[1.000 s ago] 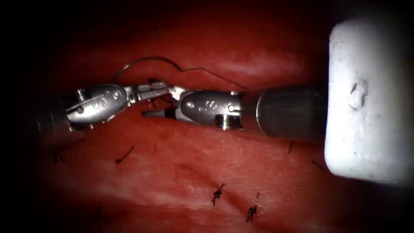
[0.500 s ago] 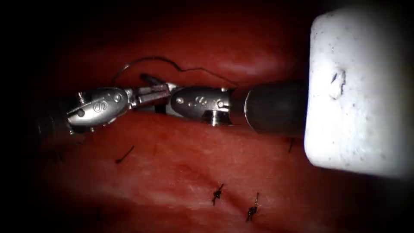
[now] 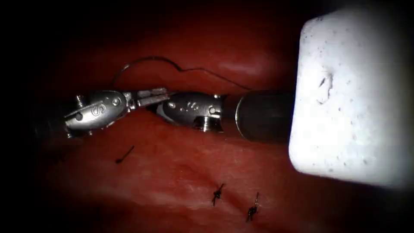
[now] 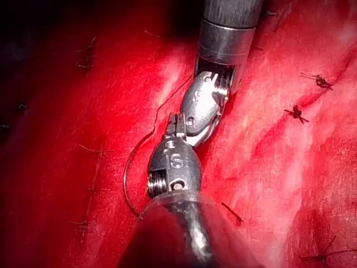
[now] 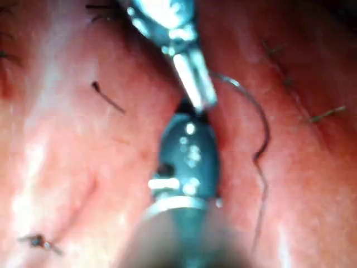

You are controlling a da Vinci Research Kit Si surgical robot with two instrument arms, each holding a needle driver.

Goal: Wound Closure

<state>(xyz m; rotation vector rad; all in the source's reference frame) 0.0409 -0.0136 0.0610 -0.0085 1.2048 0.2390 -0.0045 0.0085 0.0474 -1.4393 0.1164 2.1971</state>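
Note:
My left tool (image 3: 160,93) comes in from the left with its jaws shut; I cannot see anything between them. My right tool (image 3: 155,106) meets it tip to tip from the right, its jaws shut just under the left tips and mostly hidden by them. What they grip is hidden. The curved needle (image 3: 146,58) lies on the tissue (image 3: 181,159) behind both tools, not in the tissue where it shows, and one end runs behind the left tool. From the needle's other end the thread (image 3: 215,76) trails right. The needle arc (image 4: 126,173) also shows beside the left tool (image 4: 177,124).
Two tied stitches (image 3: 217,194) (image 3: 252,209) sit on the cut in front of the tools. A short cut end of thread (image 3: 125,154) lies on the tissue below the left tool. The tissue is red.
The right tool has slid left toward the left tool and its jaws, open around the left tips earlier, have shut. The left tool, needle and thread have barely moved.

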